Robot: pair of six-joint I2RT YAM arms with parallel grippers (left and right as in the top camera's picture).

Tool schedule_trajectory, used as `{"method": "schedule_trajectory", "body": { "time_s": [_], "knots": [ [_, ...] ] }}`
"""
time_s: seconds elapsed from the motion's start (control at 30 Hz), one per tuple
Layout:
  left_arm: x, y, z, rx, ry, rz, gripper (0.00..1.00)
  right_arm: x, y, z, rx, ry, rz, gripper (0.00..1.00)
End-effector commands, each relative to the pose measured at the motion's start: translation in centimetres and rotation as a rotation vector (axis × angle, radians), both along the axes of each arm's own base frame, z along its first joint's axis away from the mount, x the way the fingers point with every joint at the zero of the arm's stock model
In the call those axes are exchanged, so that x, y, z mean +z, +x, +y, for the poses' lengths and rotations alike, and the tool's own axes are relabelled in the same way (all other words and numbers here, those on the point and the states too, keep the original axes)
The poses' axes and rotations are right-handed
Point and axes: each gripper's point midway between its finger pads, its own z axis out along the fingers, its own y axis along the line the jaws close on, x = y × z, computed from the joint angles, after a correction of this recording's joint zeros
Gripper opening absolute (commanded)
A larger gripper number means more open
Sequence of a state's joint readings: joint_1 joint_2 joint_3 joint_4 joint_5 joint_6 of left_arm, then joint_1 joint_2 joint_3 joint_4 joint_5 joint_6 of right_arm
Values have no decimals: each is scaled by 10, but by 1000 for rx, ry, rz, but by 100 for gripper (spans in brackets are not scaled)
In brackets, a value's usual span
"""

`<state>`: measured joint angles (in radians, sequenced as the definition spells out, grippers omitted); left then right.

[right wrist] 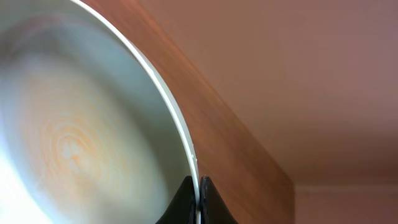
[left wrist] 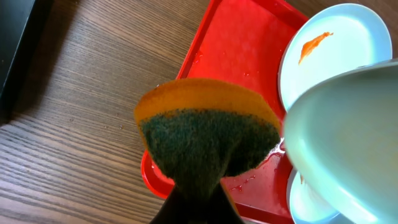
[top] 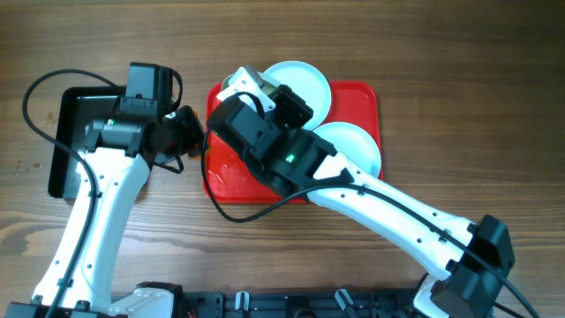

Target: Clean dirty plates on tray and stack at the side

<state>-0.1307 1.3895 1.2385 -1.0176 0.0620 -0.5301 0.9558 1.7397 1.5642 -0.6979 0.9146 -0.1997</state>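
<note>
Now, left end effector (left wrist: 194, 186) tight on sponge (left wrist: 207, 124), right end effector (right wrist: 198, 194) tight on plate (right wrist: 81, 124) rim

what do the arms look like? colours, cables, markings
White links, black joints on both. The left arm has a looping black cable; the right arm shows a green light and a trailing cable. The left end effector and right end effector are black.

Brown wooden table (top: 459, 53) is filling the overhead view; its grain is running left to right; soft, even light is falling across it; in the right wrist view the wood is appearing blurred.
</note>
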Motion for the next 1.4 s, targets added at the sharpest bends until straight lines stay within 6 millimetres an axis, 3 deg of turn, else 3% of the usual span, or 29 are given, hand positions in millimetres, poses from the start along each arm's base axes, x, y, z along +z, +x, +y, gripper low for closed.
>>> {"method": "schedule_trajectory", "body": {
  "time_s": [0.0,0.1,0.17,0.3,0.33,0.4,0.47,0.6,0.63,0.73,0.8,0.87,0.93,1.0,1.07,1.1,1.17,1.2,1.27,1.33,1.37],
  "knots": [
    [-5,0,1,13,-3,10,4,-23,1,14,32,213,146,4],
    [-5,0,1,13,-3,11,4,-51,19,-13,-73,472,347,4],
    [-5,0,1,13,-3,11,4,-67,35,-51,-174,695,527,4],
    [-5,0,1,13,-3,11,4,-83,67,-166,-400,975,611,4],
    [-5,0,1,13,-3,11,4,-89,73,-208,-493,1006,581,5],
    [-5,0,1,13,-3,11,4,-107,71,-287,-682,1052,514,4],
    [-5,0,1,13,-3,12,4,-130,59,-338,-827,1105,466,4],
    [-8,-1,2,13,-2,19,4,-169,43,-397,-1040,1178,328,5],
    [-10,-2,2,13,-1,23,4,-176,41,-403,-1056,1176,309,4],
    [-15,-3,2,13,-1,27,4,-201,40,-403,-1078,1171,342,4],
    [-16,-1,1,13,-1,27,4,-215,41,-403,-1093,1168,367,16],
    [-16,-1,1,13,-1,26,4,-213,44,-388,-1022,1226,419,22],
    [-16,-1,1,13,-1,25,4,-193,51,-351,-833,1370,515,27],
    [-16,-1,1,13,-2,25,4,-159,58,-302,-574,1472,606,42],
    [-16,1,1,13,-3,18,4,-129,65,-258,-413,1413,653,87],
    [-16,1,1,13,-3,18,4,-118,70,-239,-383,1328,656,96],
    [-15,1,1,13,-3,17,4,-99,85,-194,-353,1065,604,100],
    [-15,1,1,13,-3,16,4,-93,90,-180,-313,1006,577,99],
    [-15,2,1,13,-3,13,4,-88,116,-165,-410,873,357,100],
    [-15,1,1,13,-3,15,4,-105,120,-145,-469,887,342,100],
    [-15,2,1,13,-3,14,4,-128,121,-130,-488,920,391,97]
  ]
}}
